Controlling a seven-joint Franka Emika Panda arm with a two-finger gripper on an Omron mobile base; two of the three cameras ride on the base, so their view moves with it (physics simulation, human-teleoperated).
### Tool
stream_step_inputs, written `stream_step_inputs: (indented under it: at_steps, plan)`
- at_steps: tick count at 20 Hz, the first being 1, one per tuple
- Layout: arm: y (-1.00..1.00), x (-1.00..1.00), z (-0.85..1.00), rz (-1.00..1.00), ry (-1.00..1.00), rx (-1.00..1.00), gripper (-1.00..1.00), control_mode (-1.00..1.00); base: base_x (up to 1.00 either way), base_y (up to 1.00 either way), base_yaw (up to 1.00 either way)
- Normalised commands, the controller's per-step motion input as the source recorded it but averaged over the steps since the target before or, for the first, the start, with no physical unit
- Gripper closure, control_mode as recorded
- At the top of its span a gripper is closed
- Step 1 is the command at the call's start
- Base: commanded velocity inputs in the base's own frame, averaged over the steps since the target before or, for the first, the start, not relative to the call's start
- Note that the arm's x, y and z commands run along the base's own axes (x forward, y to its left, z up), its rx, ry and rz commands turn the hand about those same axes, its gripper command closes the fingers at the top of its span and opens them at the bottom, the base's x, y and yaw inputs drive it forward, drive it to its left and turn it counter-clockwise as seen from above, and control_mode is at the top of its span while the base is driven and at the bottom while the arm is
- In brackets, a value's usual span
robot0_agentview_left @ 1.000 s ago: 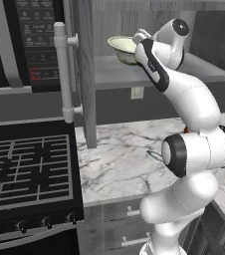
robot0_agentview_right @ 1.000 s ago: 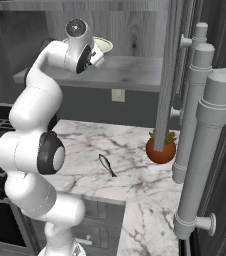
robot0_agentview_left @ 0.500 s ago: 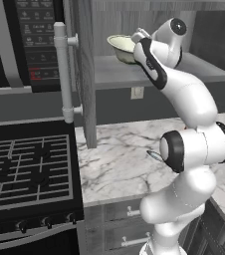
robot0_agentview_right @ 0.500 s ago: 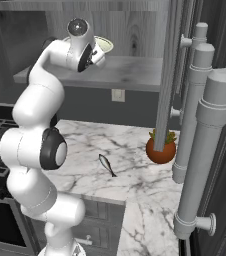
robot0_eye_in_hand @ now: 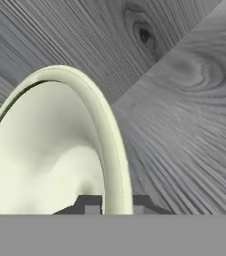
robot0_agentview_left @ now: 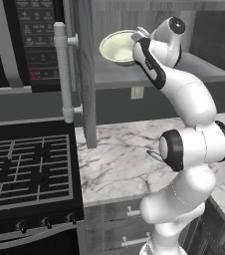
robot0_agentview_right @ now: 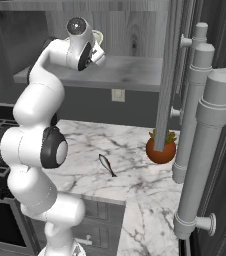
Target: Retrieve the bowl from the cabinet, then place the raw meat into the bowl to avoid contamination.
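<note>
I'm holding the bowl up at the open cabinet shelf.
Gripper is pinching the bowl's rim, one finger each side; bowl's tilted, off the shelf. Meat is lying on the counter nr the plant pot.

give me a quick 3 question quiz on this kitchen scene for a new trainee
1. True or false: the bowl sits flat on the cabinet shelf.
2. The gripper has its fingertips: A) on either side of the bowl's rim, B) around the raw meat, C) on a cabinet handle.
3. What lies on the marble counter between the arm and the potted plant?

Key
1. False: it is tilted and lifted clear of the shelf, held at its rim.
2. A.
3. The raw meat, a thin dark sliver lying flat on the marble, apart from the pot.
</note>
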Motion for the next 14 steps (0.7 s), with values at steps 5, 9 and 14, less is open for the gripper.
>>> stream_step_inputs:
  at_steps: [5, 9, 14]
  plan:
    - [-0.10, -0.11, 0.09, -0.03, -0.08, 0.06, 1.00, -1.00, 0.00, 0.00, 0.00]
    - [-0.11, -0.25, 0.11, -0.02, -0.04, 0.06, 1.00, -1.00, 0.00, 0.00, 0.00]
    - [-0.15, -0.51, 0.15, -0.02, -0.04, 0.07, 1.00, -1.00, 0.00, 0.00, 0.00]
